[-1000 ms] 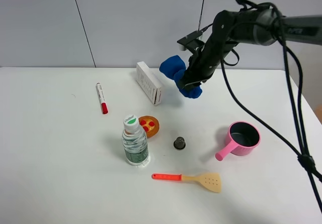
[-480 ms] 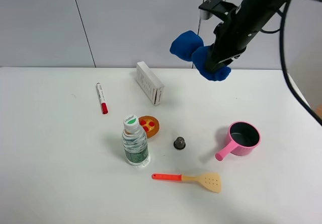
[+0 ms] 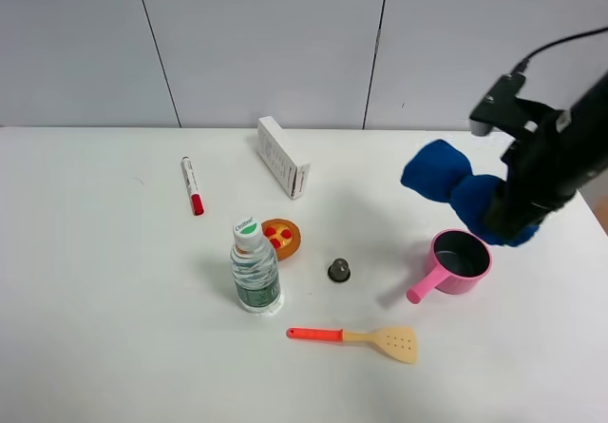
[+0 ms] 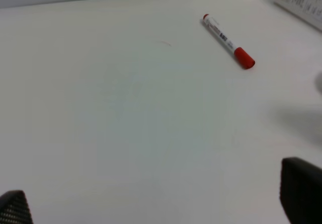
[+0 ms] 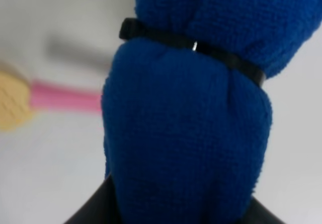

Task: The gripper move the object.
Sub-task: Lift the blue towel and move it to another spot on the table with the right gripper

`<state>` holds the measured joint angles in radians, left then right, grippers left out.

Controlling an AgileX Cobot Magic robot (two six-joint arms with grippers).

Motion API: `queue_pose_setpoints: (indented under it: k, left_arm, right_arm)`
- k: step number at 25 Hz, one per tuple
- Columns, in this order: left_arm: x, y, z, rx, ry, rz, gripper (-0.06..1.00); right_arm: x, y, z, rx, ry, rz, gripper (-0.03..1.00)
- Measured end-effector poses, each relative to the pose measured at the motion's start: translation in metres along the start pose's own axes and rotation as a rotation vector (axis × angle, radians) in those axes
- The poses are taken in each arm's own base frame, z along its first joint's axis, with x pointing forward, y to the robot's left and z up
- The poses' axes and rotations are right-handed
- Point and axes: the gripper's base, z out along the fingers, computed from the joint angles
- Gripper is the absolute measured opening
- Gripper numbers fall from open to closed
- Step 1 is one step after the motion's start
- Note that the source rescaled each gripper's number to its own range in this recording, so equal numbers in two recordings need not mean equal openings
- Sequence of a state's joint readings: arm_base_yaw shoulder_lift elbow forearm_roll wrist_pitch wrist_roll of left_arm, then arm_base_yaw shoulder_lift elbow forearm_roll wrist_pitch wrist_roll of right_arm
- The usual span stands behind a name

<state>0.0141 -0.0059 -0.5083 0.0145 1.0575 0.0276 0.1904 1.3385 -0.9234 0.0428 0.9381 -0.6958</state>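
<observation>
Blue cloth bundle (image 3: 442, 171), black band (image 5: 191, 45) round waist | right hand (image 3: 506, 216) grips it | left hand (image 4: 157, 200) spread, empty

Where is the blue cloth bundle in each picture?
Exterior high: blue cloth at the right, held up beside the pink pot.
Left wrist: not in it.
Right wrist: blue cloth fills the middle.
Shared landmark: the pot's pink handle, in high and right wrist views.

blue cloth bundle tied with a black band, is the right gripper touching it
Touching. In the right wrist view the blue cloth bundle sits wedged between the dark jaws; the exterior high view shows the right gripper holding it aloft.
</observation>
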Motion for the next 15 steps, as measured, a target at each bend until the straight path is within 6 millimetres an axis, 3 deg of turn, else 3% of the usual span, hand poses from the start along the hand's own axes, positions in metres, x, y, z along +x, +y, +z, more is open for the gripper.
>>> queue_pose_setpoints:
  k: [4,7,10,15]
  left_arm:
    - [0.0,0.0,0.0,0.0,0.0,0.0,1.0]
    - [0.0,0.0,0.0,0.0,0.0,0.0,1.0]
    - [0.0,0.0,0.0,0.0,0.0,0.0,1.0]
    - [0.0,0.0,0.0,0.0,0.0,0.0,1.0]
  right_arm:
    - [0.049,-0.011,0.007,0.046,0.044,0.08,0.0]
    - [0.076,-0.017,0.017,0.052,0.083,0.12,0.0]
    - [0.088,-0.021,0.026,0.056,0.098,0.125,0.0]
    - [0.087,-0.031,0.048,0.045,0.109,0.122,0.0]
